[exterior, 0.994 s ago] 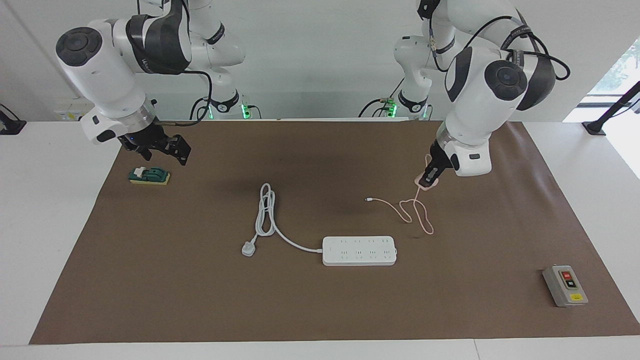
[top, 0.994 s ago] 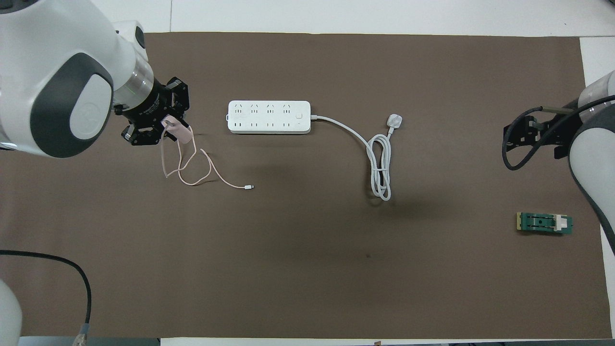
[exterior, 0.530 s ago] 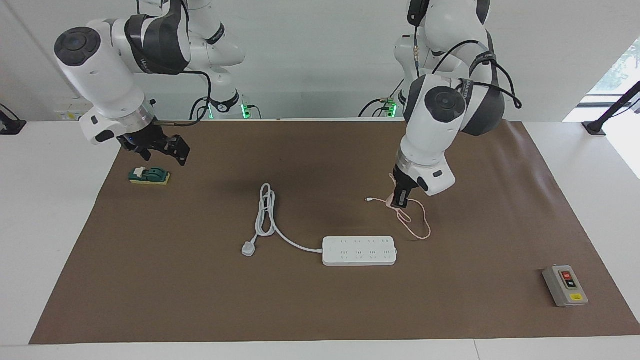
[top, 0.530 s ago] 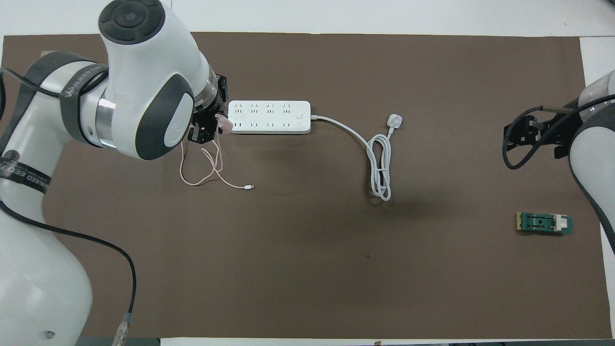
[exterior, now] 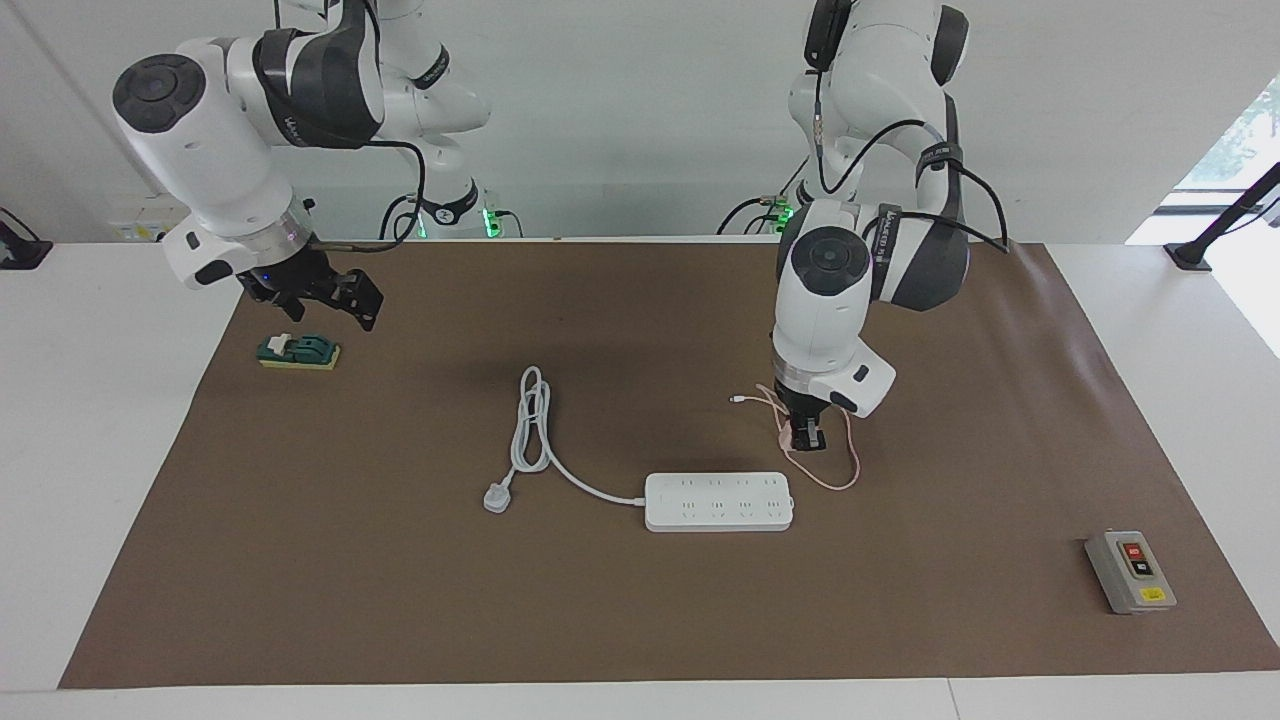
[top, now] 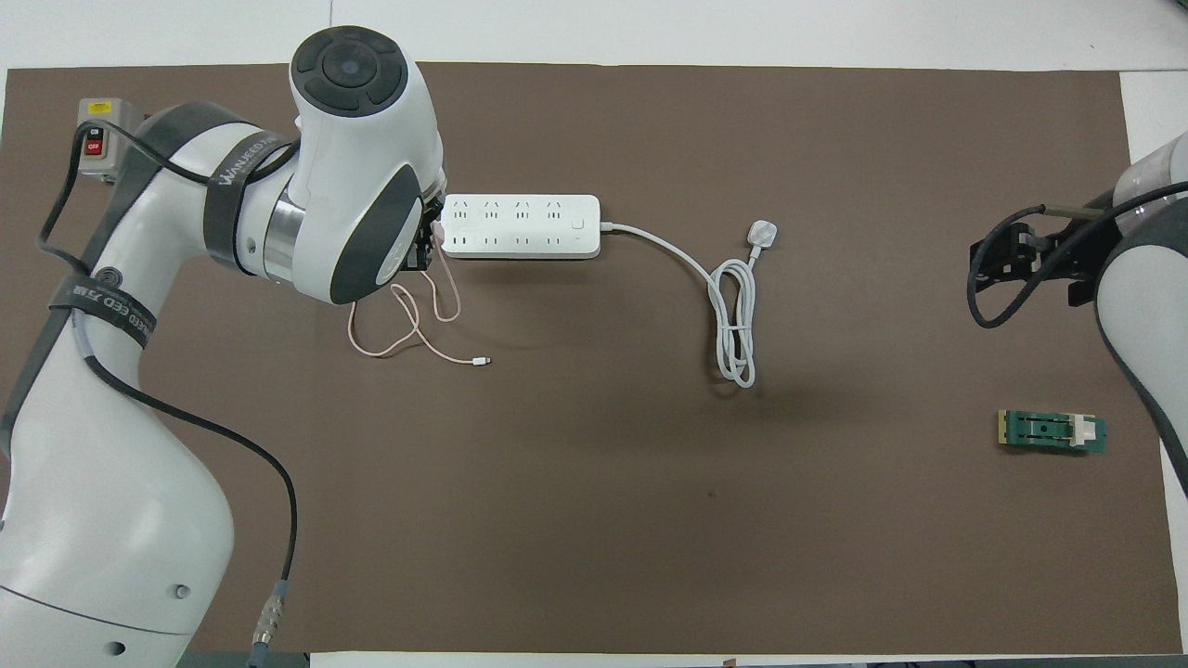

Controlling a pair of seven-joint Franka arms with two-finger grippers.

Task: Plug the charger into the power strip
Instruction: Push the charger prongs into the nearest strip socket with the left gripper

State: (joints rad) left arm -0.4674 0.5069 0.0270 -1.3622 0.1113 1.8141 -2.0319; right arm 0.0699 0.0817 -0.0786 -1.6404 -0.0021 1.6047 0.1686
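Note:
The power strip point(exterior: 718, 501) point(top: 520, 225) lies flat on the brown mat, sockets up, its thick white cord running toward the right arm's end. My left gripper point(exterior: 805, 436) is shut on the pale-pink charger point(exterior: 786, 434). It hangs over the mat just off the strip's end on the left arm's side. The charger's thin pink cable point(exterior: 838, 472) point(top: 408, 320) trails in loops on the mat and ends in a small connector point(exterior: 737, 400) point(top: 480, 361). In the overhead view the left arm's wrist hides the charger and most of the gripper. My right gripper point(exterior: 345, 295) point(top: 1021, 255) waits open above the mat's edge.
The strip's cord coils point(exterior: 530, 420) point(top: 733, 320) and ends in a grey-white plug point(exterior: 497, 497) point(top: 762, 232). A green block point(exterior: 298, 351) point(top: 1052, 431) lies below the right gripper. A grey box with red and black buttons point(exterior: 1130, 570) point(top: 97, 139) sits near the mat's corner at the left arm's end.
The left arm has carried the charger from the left arm's end of the mat over to the power strip's end, dragging the pink cable along. The right arm has stayed put.

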